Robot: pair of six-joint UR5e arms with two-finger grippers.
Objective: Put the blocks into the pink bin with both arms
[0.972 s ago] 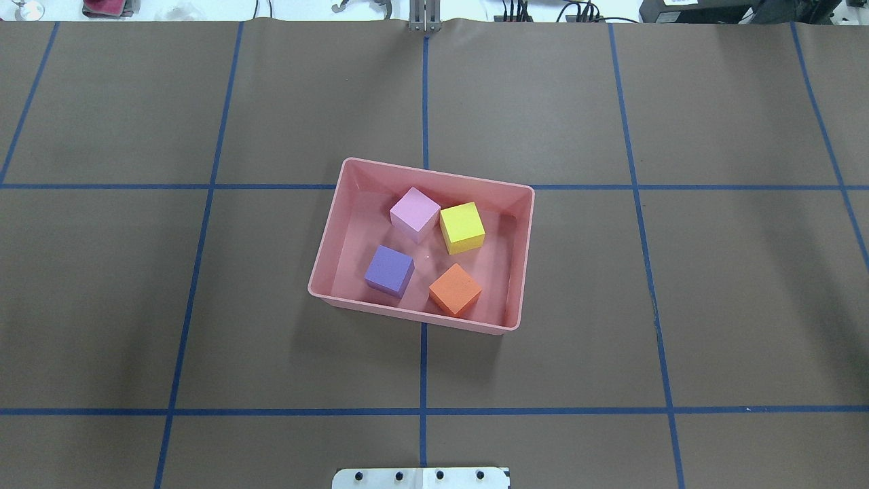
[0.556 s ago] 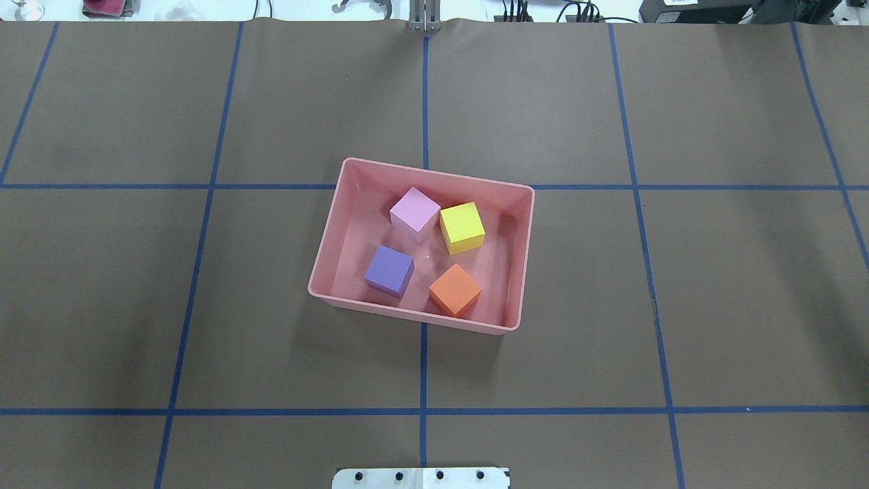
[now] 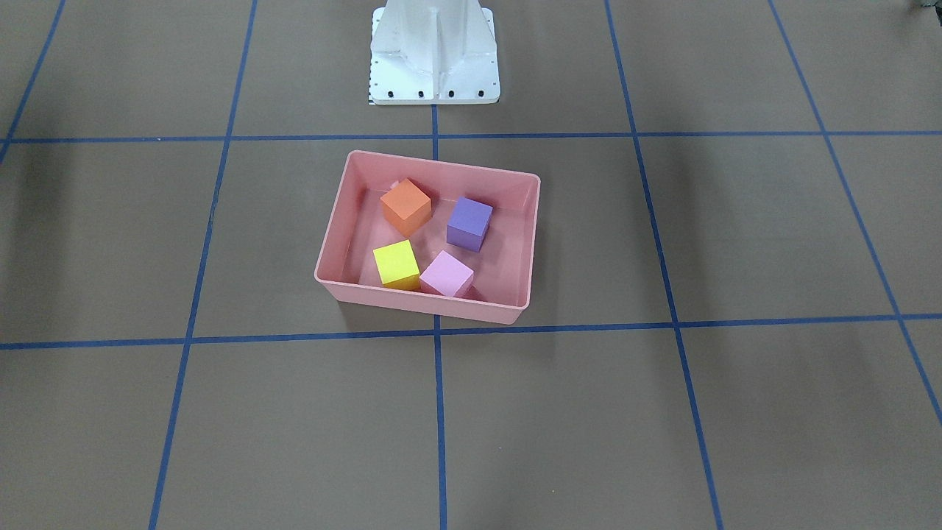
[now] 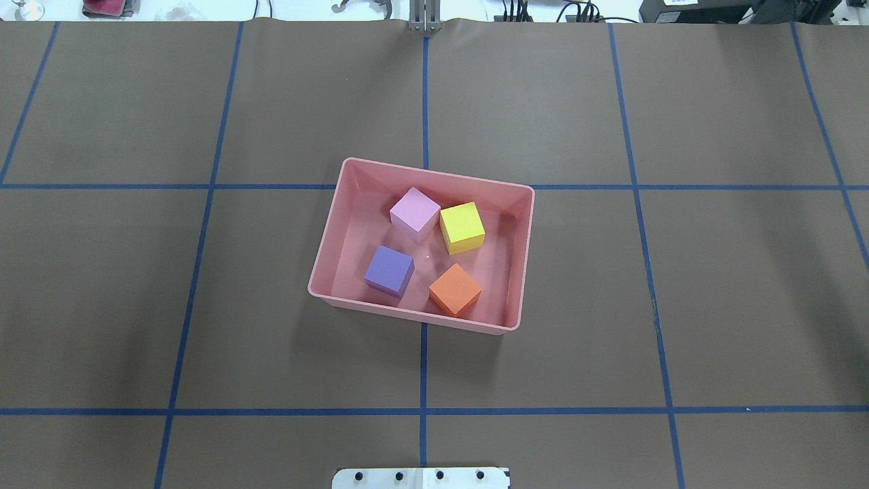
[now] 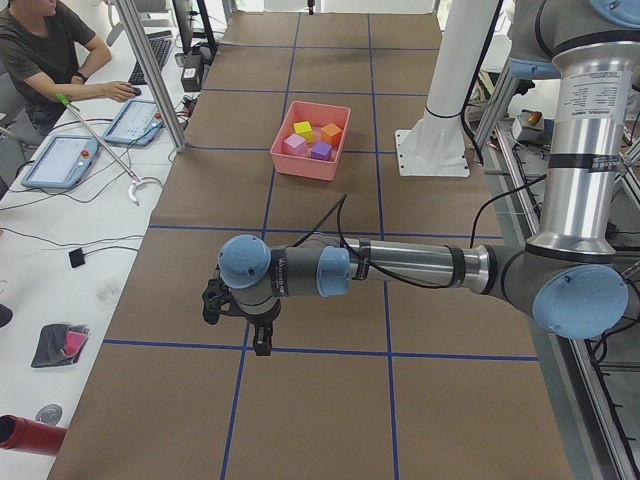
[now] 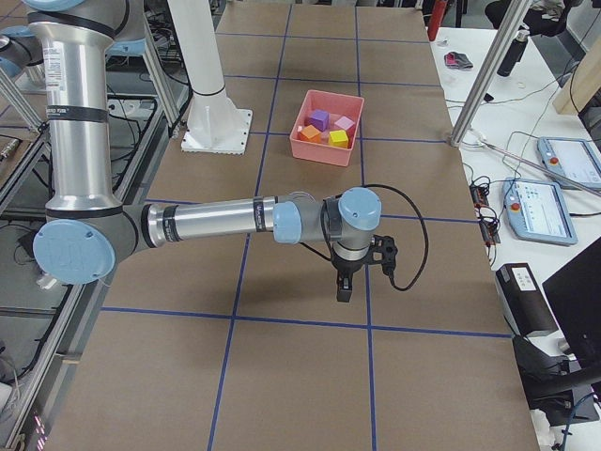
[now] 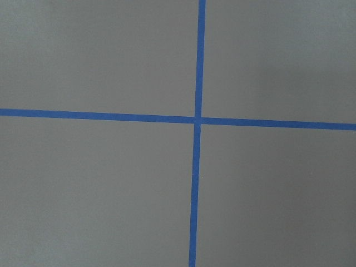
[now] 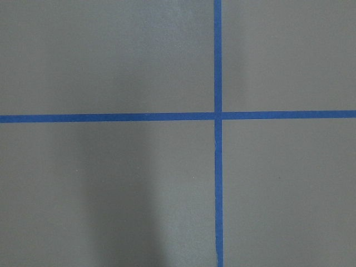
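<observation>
The pink bin (image 4: 334,231) sits at the table's middle, and it also shows in the front view (image 3: 419,305). All four blocks lie inside it: the pink-lilac one (image 4: 415,210), the yellow one (image 4: 462,226), the purple one (image 4: 389,269) and the orange one (image 4: 455,288). My left gripper (image 5: 262,345) hangs over bare table far toward the left end. My right gripper (image 6: 344,291) hangs over bare table far toward the right end. Both show only in the side views, and both are open. Both wrist views show only brown table and blue tape.
The white base pedestal (image 3: 434,59) stands at the near edge. Blue tape lines (image 4: 423,380) grid the brown table. A side bench with tablets (image 5: 60,160) and a seated person (image 5: 40,50) lies beyond the far edge.
</observation>
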